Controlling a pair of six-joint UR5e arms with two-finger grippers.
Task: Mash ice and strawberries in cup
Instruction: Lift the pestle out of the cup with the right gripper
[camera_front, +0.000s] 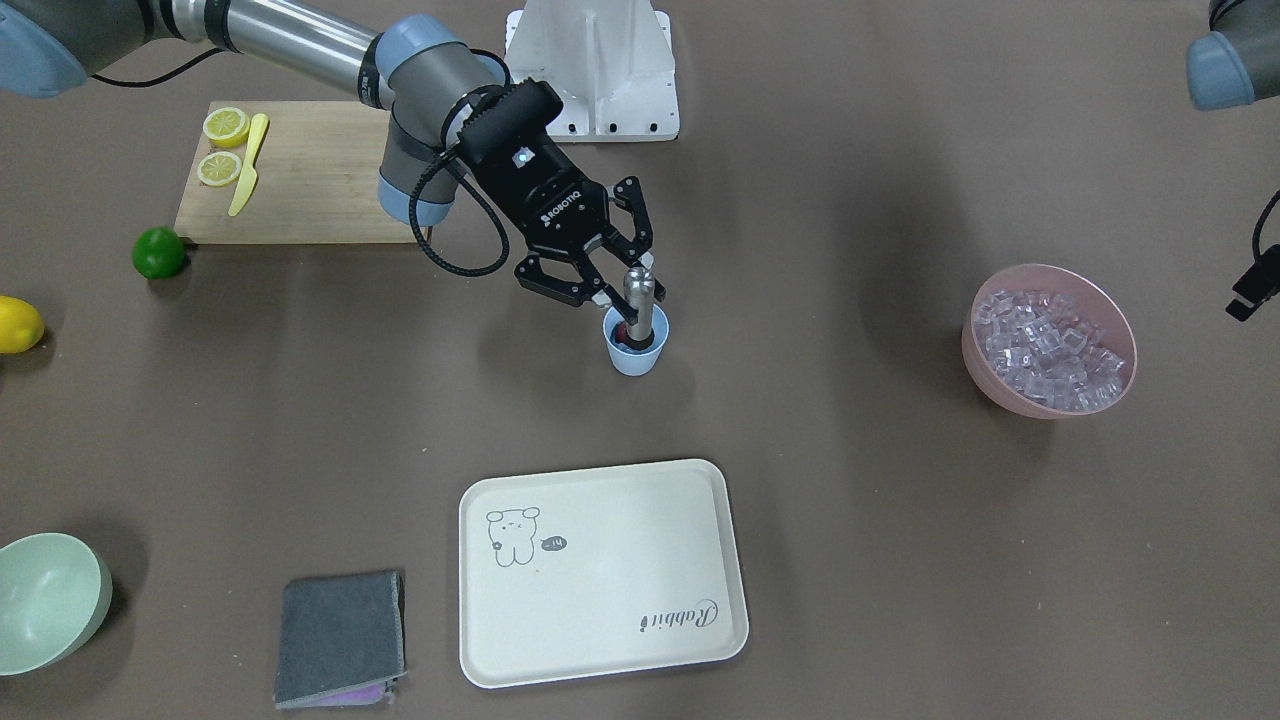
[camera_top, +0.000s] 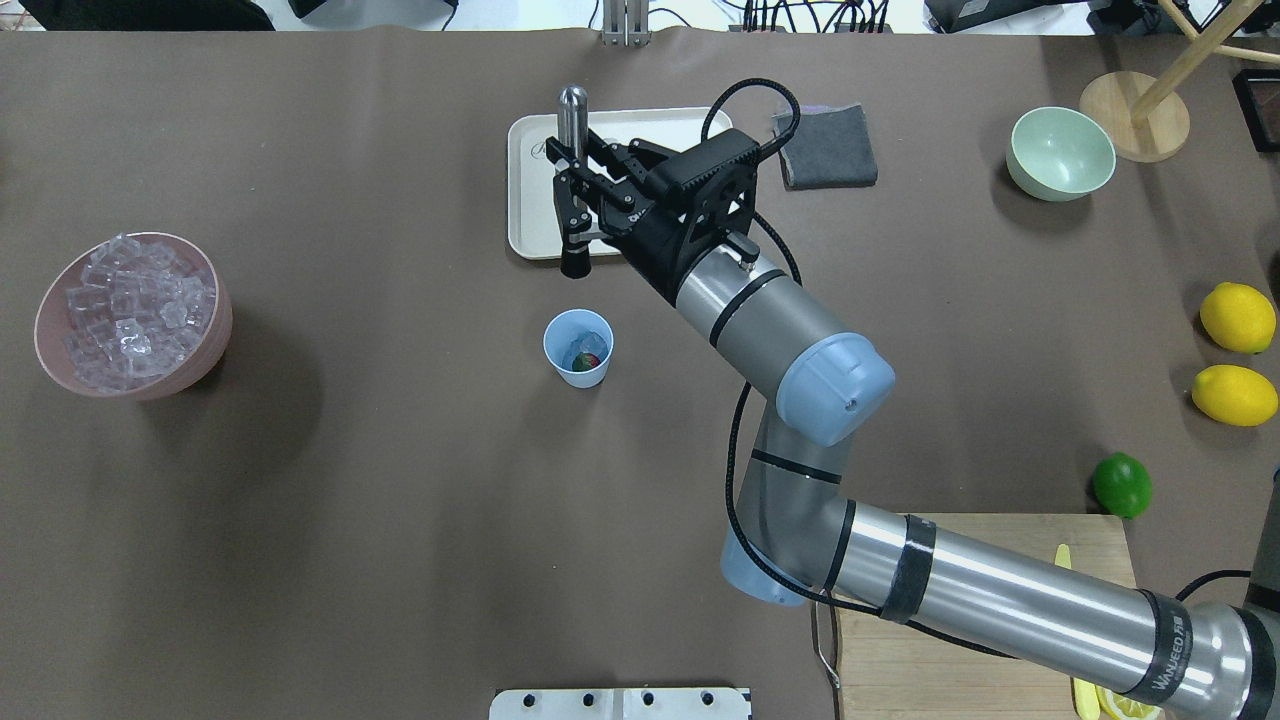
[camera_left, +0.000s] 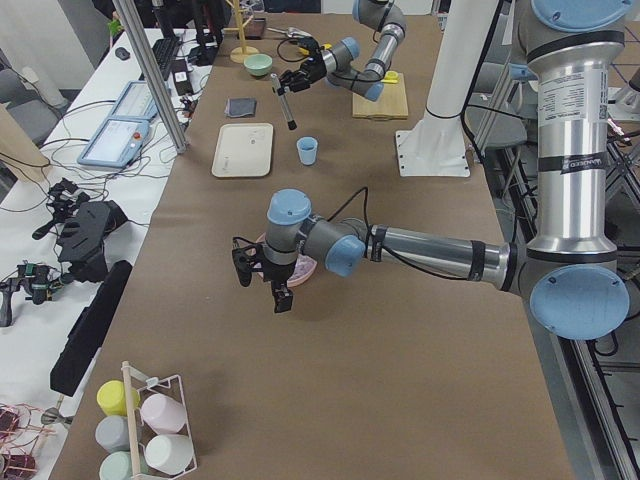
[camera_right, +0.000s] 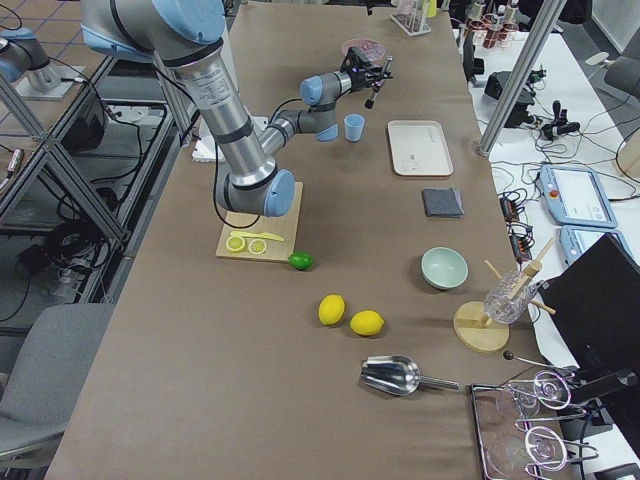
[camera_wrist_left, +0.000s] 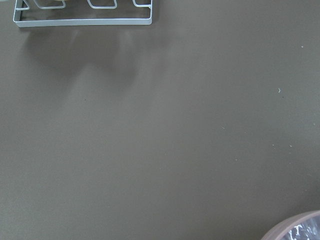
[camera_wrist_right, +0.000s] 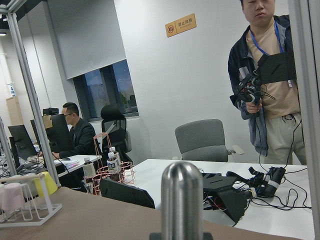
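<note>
The light-blue cup (camera_top: 578, 347) stands mid-table and holds a red strawberry (camera_top: 591, 361) with a few clear pieces of ice (camera_top: 581, 343). More ice (camera_front: 1050, 342) fills the pink bowl (camera_front: 1000, 380). My right gripper (camera_top: 575, 182) is shut on a metal muddler (camera_top: 572, 120) with a black tip. It holds the muddler upright just above the cup (camera_front: 635, 350), tip pointing down. My left gripper (camera_left: 262, 281) hovers beside the pink bowl. It is open.
A cream tray (camera_front: 620, 590) and a grey folded cloth (camera_front: 340, 640) lie beyond the cup. A pale green bowl (camera_front: 45, 600), a lime (camera_front: 160, 252), a lemon (camera_front: 15, 325) and a cutting board (camera_front: 300, 200) with lemon halves sit on my right side.
</note>
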